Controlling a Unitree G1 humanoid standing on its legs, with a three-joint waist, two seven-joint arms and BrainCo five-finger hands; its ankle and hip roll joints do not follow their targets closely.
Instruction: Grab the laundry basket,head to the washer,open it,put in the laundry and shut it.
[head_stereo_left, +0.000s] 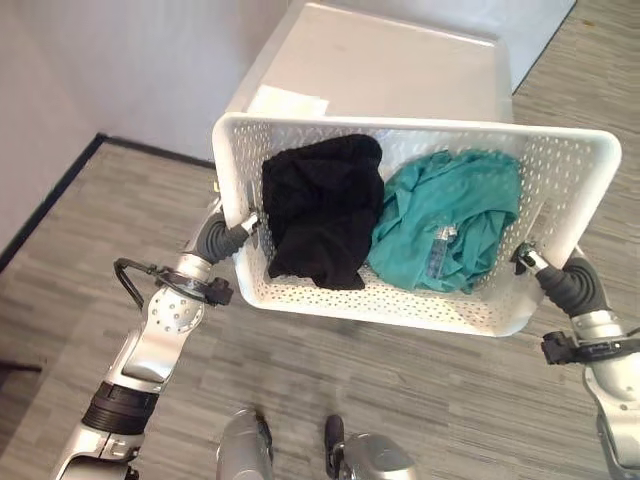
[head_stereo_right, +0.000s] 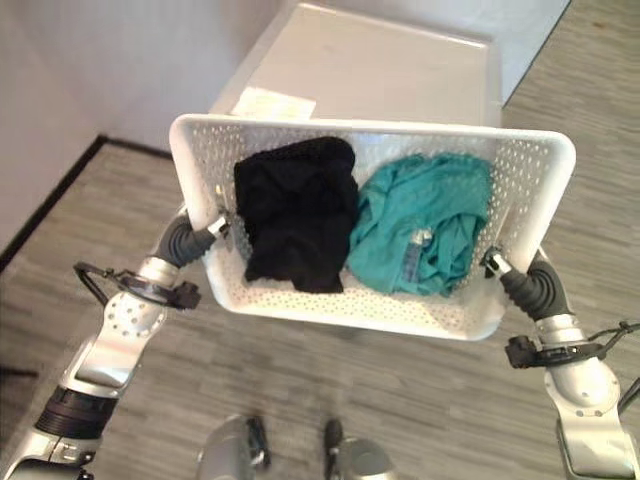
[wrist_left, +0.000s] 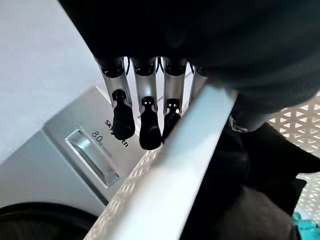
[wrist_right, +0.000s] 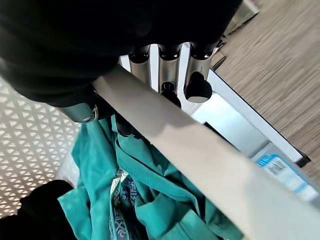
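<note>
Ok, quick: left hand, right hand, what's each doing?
Left hand: shut on the laundry basket rim.
Right hand: shut on the basket's opposite rim.

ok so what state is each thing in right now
laundry basket: lifted, held at both ends, tilted
black garment: crumpled inside the basket
teal garment: crumpled beside it in the basket
left robot hand: gripping the basket rim
right robot hand: gripping the basket rim
washer: just ahead, below the basket

One white perforated laundry basket (head_stereo_left: 560, 170). Two garments inside: one black (head_stereo_left: 320, 205), one teal (head_stereo_left: 450, 225). One white washer (head_stereo_left: 390, 70) beyond basket. One paper sheet (head_stereo_left: 288, 101) on washer top. Two robot hands: left hand (head_stereo_left: 240, 232), right hand (head_stereo_left: 530, 262).
</note>
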